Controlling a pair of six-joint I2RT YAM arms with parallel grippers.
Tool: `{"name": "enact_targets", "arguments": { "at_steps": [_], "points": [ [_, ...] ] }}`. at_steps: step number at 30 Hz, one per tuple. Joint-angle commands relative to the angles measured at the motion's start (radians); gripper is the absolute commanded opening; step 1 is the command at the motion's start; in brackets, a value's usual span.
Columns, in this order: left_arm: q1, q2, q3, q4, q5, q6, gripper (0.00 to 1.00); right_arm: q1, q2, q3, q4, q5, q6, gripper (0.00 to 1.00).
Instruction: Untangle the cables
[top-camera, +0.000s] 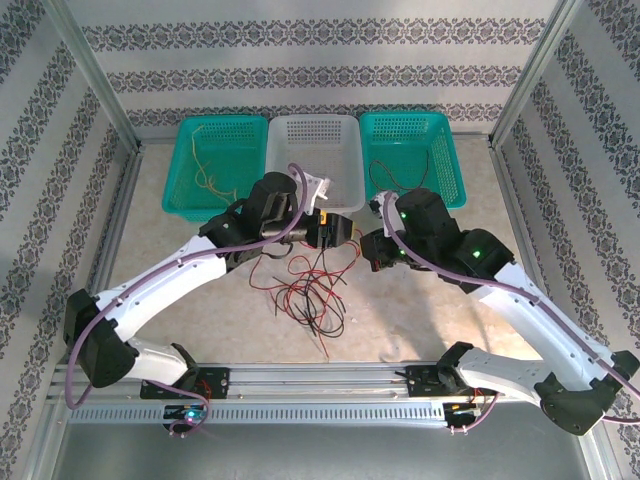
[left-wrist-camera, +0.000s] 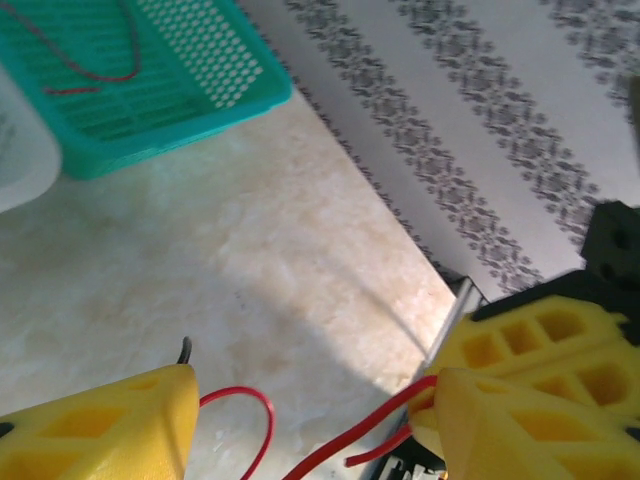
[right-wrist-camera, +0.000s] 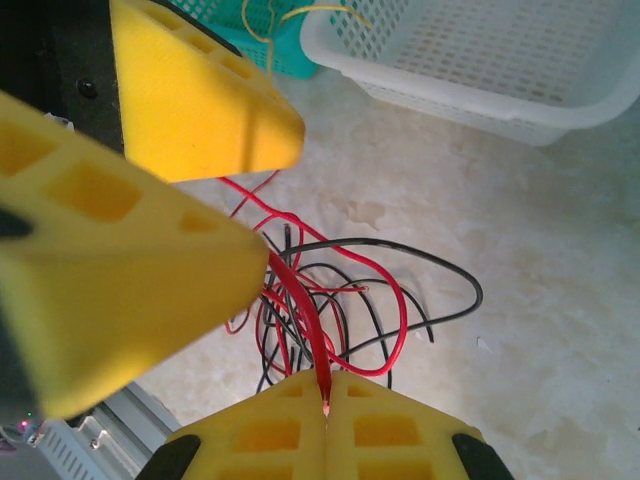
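A tangle of red and black cables (top-camera: 310, 290) lies on the table between the arms, and appears in the right wrist view as loops (right-wrist-camera: 400, 290). My right gripper (right-wrist-camera: 325, 385) is shut on one red cable (right-wrist-camera: 305, 310) and holds it up from the pile. That cable runs to the tip of a left finger (right-wrist-camera: 150, 290). My left gripper (left-wrist-camera: 318, 385) is open, with red cable (left-wrist-camera: 350, 430) crossing the gap and a black end (left-wrist-camera: 185, 350) beside one finger. From above, the left gripper (top-camera: 335, 232) and right gripper (top-camera: 372, 248) nearly meet over the pile.
Three baskets line the back: a teal one (top-camera: 180, 180) holding a yellow cable (top-camera: 200, 165), a white one (top-camera: 345, 135), and a teal one (top-camera: 450, 170) holding thin cables (top-camera: 400, 165). Patterned walls and metal posts close in the sides. A rail (top-camera: 320, 380) runs along the front.
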Motion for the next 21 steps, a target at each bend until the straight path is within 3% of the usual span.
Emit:
{"name": "enact_targets", "arguments": {
  "at_steps": [1,8,13,15,21],
  "points": [
    [-0.011,0.004,0.034,0.020,0.107,0.111,0.63,0.012,-0.004,0.041,-0.045,0.012,-0.035,0.00],
    [-0.011,0.016,0.045,-0.138,0.112,0.196,0.57,0.012,-0.007,0.076,-0.054,0.027,-0.050,0.00],
    [-0.013,0.000,-0.006,-0.129,0.110,0.190,0.55,0.013,0.003,0.093,-0.065,0.014,-0.054,0.00],
    [-0.016,0.001,-0.005,-0.122,0.086,0.188,0.45,0.012,0.005,0.094,-0.063,0.013,-0.054,0.00],
    [-0.018,-0.015,0.013,-0.033,0.072,0.151,0.01,0.010,0.025,0.106,-0.057,0.027,-0.057,0.00]
  ]
}}
